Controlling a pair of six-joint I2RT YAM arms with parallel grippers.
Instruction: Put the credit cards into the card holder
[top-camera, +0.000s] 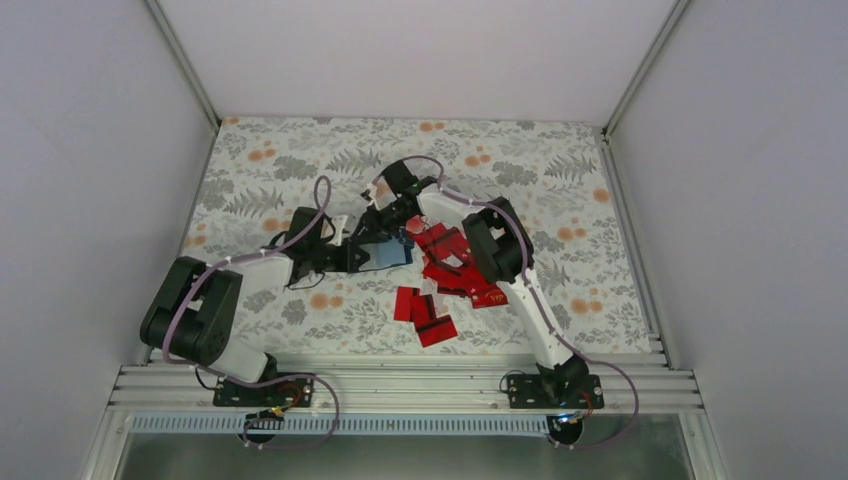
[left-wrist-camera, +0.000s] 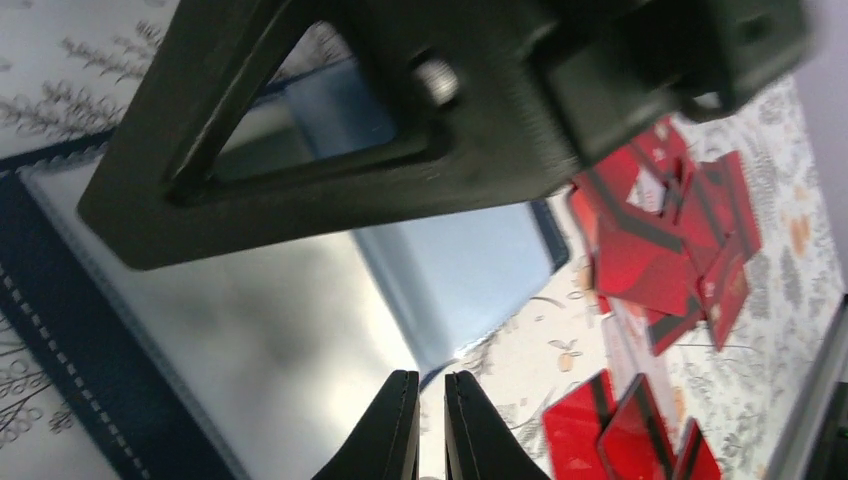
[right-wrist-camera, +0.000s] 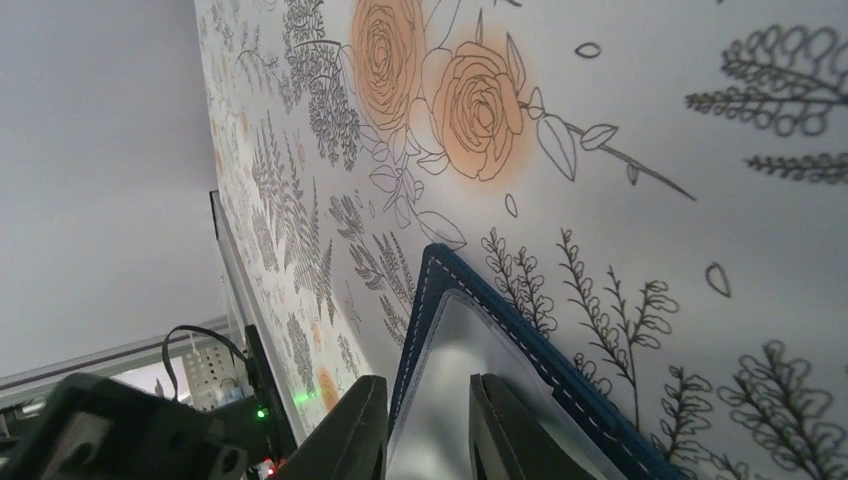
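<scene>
You see left gripper (left-wrist-camera: 430, 405) all but shut at the card holder (top-camera: 386, 252) edge, grip unclear | right gripper (right-wrist-camera: 428, 432) narrowly parted astride its corner, hold unclear | holder open mid-table (top-camera: 560, 160), just left of the credit cards (top-camera: 447, 268)

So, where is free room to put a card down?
Bare cloth: the far strip along the back wall; the right side between right arm and rail. Crowded: the centre, with card holder, credit cards, left gripper and right gripper.
</scene>
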